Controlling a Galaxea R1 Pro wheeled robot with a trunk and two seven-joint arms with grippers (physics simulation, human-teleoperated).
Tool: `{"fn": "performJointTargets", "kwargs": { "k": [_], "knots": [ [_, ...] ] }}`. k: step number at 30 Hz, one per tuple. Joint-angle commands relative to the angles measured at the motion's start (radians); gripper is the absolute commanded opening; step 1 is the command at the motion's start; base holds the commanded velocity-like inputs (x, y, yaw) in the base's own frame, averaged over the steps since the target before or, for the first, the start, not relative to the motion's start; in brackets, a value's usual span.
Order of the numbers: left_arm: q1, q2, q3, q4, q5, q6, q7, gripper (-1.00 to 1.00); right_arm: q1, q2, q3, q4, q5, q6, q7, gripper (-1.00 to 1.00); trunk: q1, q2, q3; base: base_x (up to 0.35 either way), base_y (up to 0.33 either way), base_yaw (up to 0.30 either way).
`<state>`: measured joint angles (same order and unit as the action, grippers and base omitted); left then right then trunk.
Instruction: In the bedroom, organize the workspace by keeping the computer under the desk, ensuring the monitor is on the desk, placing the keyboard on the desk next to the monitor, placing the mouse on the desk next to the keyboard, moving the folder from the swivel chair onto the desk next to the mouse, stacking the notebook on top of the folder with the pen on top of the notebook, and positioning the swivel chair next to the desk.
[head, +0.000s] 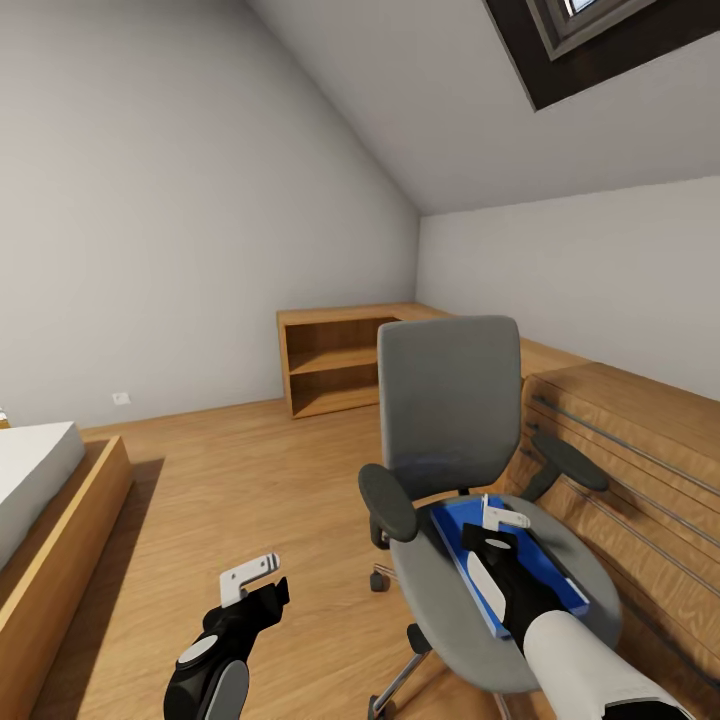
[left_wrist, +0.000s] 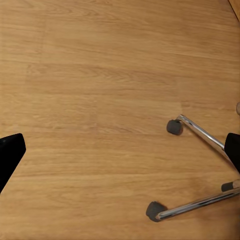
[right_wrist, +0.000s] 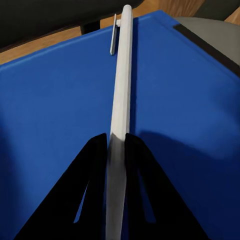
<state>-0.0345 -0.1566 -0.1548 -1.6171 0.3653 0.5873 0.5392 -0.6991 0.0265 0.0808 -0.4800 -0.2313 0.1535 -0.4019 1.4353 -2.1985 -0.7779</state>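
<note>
1. Pen (right_wrist: 121, 75) sits between my right claw's (right_wrist: 116, 142) two black fingers (right_wrist: 95, 150), which are pressed onto its pale shaft; the pen runs away from the claw across the blue folder (right_wrist: 55, 100), its clip end near the folder's far edge; no brand or writing shows on pen or folder.
2. Folder in the head view (head: 455, 525) lies flat on the grey seat of the swivel chair (head: 448, 400); my right claw (head: 492, 520) hangs over it, the white forearm coming in from the lower right; the folder's long edges stay inside the seat's rim, with a dark strip along one edge in the right wrist view.
3. My left claw (head: 250, 578) hovers over bare wood floor (head: 250, 470), well apart from the chair; whether its fingers are spread or together I cannot tell; the left wrist view shows two chrome chair legs (left_wrist: 200, 132) with dark castors on the planks, and open floor beyond.
4. Black armrests flank the seat; a wood wall unit (head: 640, 450) with grey rails stands just beside the chair's right.
5. Behind the chair stands a low open-shelf cabinet (head: 335, 365); a bed frame (head: 60, 530) edges the left; open floor lies between; a small wall socket (head: 121, 398) carries no legible marking.
</note>
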Motion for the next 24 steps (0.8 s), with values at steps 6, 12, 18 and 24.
{"fn": "performJointTargets", "kwargs": {
  "k": [6, 12, 18, 24],
  "knots": [
    [-0.001, 0.000, 0.000, -0.001, 0.011, 0.001, 0.009, 1.00, 0.000, -0.001, 0.009, -0.002, -0.011, 0.004, -0.009, -1.00, 0.000, -0.001, -0.001, 0.000, 0.000, 0.000],
    [-0.001, 0.001, 0.000, -0.001, 0.011, 0.002, 0.008, 1.00, 0.000, -0.001, 0.009, -0.002, -0.011, 0.004, -0.009, -1.00, -0.015, 0.027, 0.011, 0.000, 0.000, 0.000],
    [-0.001, 0.002, 0.000, -0.001, 0.011, 0.002, 0.008, 1.00, 0.000, -0.001, 0.008, -0.002, -0.011, 0.004, -0.009, -1.00, -0.038, 0.069, 0.030, 0.000, 0.000, 0.000],
    [-0.001, 0.002, 0.001, -0.001, 0.011, 0.002, 0.008, 1.00, 0.000, -0.001, 0.009, -0.002, -0.011, 0.004, -0.009, -1.00, -0.061, 0.111, 0.049, -0.010, 0.000, 0.000]
  ]
}}
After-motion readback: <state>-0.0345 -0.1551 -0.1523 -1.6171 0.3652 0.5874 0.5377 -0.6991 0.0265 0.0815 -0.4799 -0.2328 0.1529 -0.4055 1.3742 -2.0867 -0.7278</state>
